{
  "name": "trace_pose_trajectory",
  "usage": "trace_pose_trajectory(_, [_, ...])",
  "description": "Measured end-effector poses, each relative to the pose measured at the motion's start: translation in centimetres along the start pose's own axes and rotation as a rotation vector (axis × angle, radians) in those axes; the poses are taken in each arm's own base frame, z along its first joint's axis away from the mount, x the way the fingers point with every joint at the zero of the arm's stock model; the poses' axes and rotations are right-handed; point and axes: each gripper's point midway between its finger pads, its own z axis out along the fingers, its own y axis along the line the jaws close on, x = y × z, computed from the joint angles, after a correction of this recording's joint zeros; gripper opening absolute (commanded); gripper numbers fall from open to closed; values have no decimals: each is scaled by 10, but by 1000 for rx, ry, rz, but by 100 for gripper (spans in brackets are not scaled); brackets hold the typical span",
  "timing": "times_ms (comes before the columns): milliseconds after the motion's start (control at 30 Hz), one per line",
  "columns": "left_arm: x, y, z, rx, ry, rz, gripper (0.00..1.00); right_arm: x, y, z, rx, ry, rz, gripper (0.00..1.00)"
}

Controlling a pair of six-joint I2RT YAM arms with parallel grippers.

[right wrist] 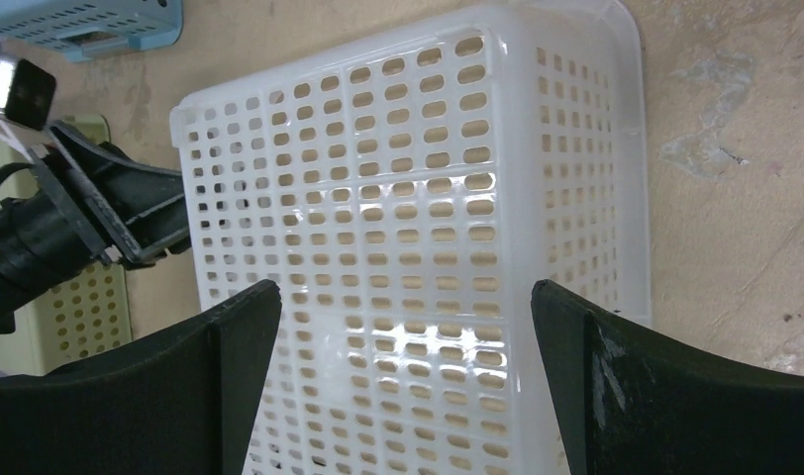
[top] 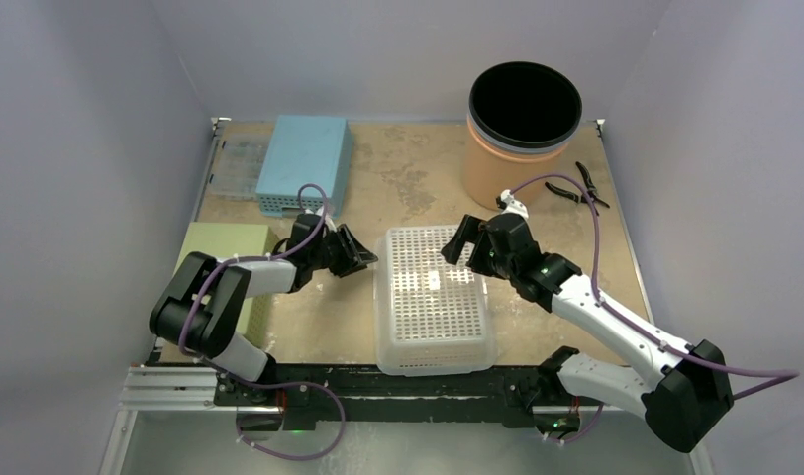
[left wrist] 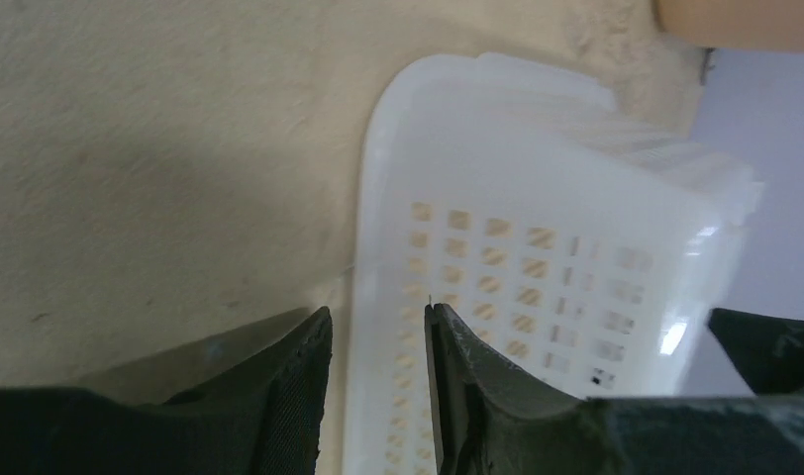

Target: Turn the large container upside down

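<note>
- On the left gripper (left wrist: 378, 319), the jaws are set narrow about the large container's (top: 433, 297) left rim; whether it is pinched cannot be told.
- On the right gripper (right wrist: 406, 297), the jaws are spread wide above the perforated base.
- The container is laid base-up at the middle of the bench (top: 408, 168).

Worktop (top: 408, 178): tan, mottled with pale worn patches.

- White mesh basket (top: 433, 302): middle of the near edge, rim down on the surface, perforated base facing up.
- Blue perforated box (top: 304, 163): far-left area, lying flat.
- Clear box (top: 235, 168): just beside the blue box, against the left edge; contents too blurred to tell.
- Pale green perforated box (top: 225, 252): left edge, nearer than the blue one.
- Orange round tub (top: 512, 158): far-right corner, upright, dark inside.
- Black pliers (top: 586, 186): right edge, just beside the tub.
</note>
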Motion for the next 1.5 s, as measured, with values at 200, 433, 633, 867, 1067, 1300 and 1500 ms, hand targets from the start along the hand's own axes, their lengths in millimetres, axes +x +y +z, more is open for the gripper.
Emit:
trace_pose_trajectory(200, [10,23,3,-69,28,11,40,4,2,2,-17,13,4,99])
trace_pose_trajectory(433, [7,27,-7,-123,12,48,48,3,-8,2,28,3,-7,99])
trace_pose_trajectory(633, [-8,13,-31,-157,-44,111,64,4,-17,-2,62,3,-7,99])
trace_pose_trajectory(867, [-33,-29,-76,-102,-187,206,78,24,-23,-14,5,33,36,99])
trace_pose_trajectory(1067, [-35,-45,-106,-75,-239,253,83,55,-33,-21,-38,108,81,99])
trace_pose_trajectory(1300, [-27,-44,-122,-91,-221,268,90,73,-25,-20,-113,180,89,99])
trace_pose_trajectory(1500, [-31,-60,-144,-83,-250,287,91,85,-8,-1,-178,267,87,99])
